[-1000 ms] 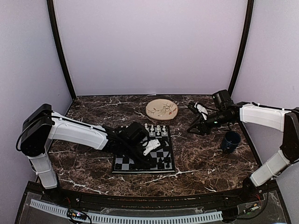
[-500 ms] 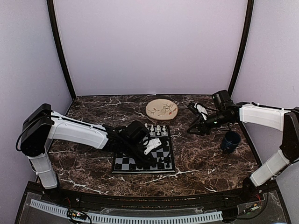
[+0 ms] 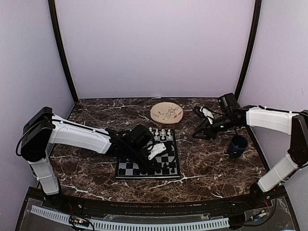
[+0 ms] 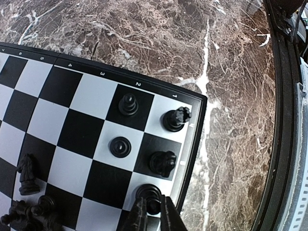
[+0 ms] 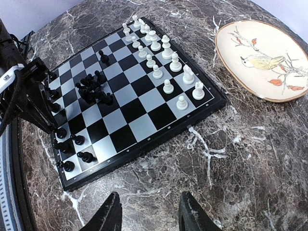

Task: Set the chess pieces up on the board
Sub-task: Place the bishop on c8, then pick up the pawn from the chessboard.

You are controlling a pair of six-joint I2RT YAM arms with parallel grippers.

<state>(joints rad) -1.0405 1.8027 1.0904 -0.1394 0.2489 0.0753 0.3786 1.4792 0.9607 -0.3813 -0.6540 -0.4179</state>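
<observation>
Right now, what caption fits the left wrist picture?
Shut left claw over a black chess piece near the chessboard's corner.

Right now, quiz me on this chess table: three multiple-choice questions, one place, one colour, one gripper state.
1. Where is the plate? A on the table beyond the board; B on the board; C on the floor.
2. The heaped pieces mid-board are: A white; B black; C mixed.
3. The right gripper is: A open, empty; B shut on a pawn; C clamped on the plate.
Answers: A, it lies past the board's far edge; B, all are dark; A, its jaws stand apart with nothing between.
</observation>
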